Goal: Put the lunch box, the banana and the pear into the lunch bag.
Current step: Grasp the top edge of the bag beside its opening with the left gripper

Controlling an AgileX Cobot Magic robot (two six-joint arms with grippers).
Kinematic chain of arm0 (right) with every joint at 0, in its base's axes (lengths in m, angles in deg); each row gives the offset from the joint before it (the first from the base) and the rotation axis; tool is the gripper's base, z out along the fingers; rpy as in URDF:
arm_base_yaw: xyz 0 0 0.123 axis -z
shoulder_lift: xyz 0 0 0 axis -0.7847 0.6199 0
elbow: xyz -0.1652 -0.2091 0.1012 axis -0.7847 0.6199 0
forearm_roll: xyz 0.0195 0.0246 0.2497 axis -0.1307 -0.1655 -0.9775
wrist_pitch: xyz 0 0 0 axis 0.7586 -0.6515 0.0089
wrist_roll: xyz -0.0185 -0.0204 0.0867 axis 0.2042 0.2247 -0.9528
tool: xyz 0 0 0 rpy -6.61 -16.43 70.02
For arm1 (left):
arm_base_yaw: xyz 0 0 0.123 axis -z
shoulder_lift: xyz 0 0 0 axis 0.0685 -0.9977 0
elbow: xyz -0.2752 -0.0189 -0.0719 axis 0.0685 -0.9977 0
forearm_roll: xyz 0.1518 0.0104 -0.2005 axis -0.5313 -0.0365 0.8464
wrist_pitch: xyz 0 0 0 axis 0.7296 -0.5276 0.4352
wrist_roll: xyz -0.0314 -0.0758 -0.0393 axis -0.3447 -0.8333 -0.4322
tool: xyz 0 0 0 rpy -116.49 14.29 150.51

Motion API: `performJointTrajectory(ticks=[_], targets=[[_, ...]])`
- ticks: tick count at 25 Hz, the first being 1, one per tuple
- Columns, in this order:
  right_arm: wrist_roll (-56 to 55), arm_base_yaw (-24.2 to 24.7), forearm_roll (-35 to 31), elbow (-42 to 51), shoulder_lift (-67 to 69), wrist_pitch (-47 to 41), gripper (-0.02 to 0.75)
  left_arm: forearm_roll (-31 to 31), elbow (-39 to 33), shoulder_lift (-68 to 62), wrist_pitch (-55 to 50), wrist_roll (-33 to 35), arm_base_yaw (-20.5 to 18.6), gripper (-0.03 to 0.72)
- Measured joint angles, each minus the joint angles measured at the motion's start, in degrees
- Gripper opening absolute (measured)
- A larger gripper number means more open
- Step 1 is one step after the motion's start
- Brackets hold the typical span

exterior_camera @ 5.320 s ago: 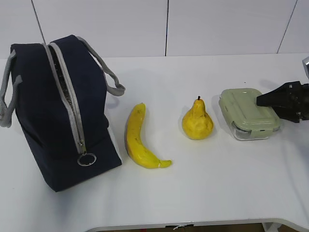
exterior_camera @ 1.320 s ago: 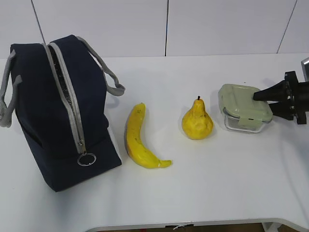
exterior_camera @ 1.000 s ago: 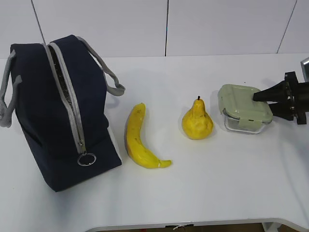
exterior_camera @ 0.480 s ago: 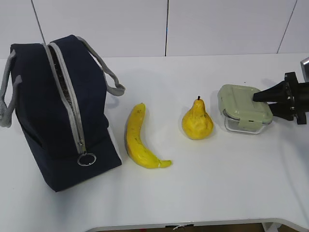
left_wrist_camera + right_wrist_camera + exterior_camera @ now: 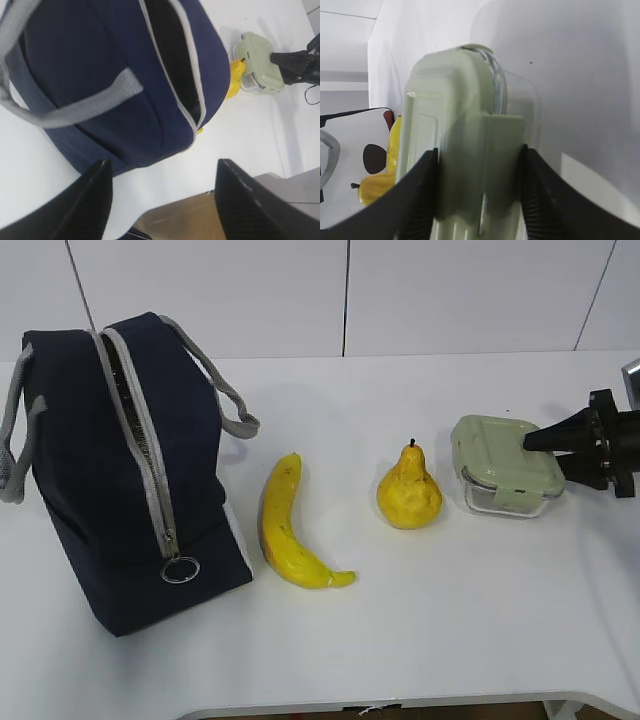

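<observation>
The large boxy navy-blue fabric lunch bag (image 5: 120, 475) stands at the left end of the white table (image 5: 420, 630), its grey-edged zipper mouth (image 5: 172, 55) parted along the top and a ring pull (image 5: 180, 569) hanging at the near end. Grey webbing handles (image 5: 228, 395) droop to either side.

To the right of the bag, well apart from each other, lie the curved yellow banana (image 5: 287, 527) and the upright yellow-orange pear (image 5: 408, 491). Open table surface separates bag, banana and pear; the near edge of the table has a broad bare strip in front of all items.

The small clear lunch box with pale sage-green clip-on lid (image 5: 505, 475) sits just right of the pear, not touching it. It appears tilted, its right end raised off the table.

Right gripper (image 5: 548, 450): the black fingers (image 5: 422, 192) are clamped on the right end of the lunch box, one on each side of the lid clip, as the right wrist view shows.

Left gripper (image 5: 160, 195): fingers spread wide apart, nothing between them, positioned beside the bag near the table edge.

No brand marks, labels or legible writing are visible on any item.
</observation>
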Motion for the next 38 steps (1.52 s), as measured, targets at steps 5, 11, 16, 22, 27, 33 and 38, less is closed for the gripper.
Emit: performJointTrajectory(ticks=[5,11,16,22,27,33,38], targets=[[0.0,0.0,0.1,0.0,0.0,0.0,0.372,1.2,-5.5,0.0,6.3,-0.2,4.5,0.473],[0.0,0.0,0.1,0.0,0.0,-0.1,0.372,2.0,-6.9,-3.3,16.2,-0.2,15.2,0.473],[0.1,0.0,0.1,0.0,0.0,-0.1,0.372,1.2,-6.9,-7.2,17.7,-0.2,16.1,0.473],[0.1,0.0,0.1,0.0,0.0,-0.1,0.372,-1.2,-6.9,-7.2,20.0,-1.1,16.1,0.473],[0.1,0.0,0.1,0.0,0.0,-0.2,0.372,-2.6,-6.9,-9.7,21.4,-1.3,16.1,0.465],[0.1,0.0,0.1,0.0,0.0,-0.2,0.372,-2.1,-6.9,-11.7,22.7,-1.4,16.1,0.303],[0.1,0.0,0.1,0.0,0.0,-0.2,0.372,0.0,-6.9,-11.7,22.7,-1.4,16.1,0.063]])
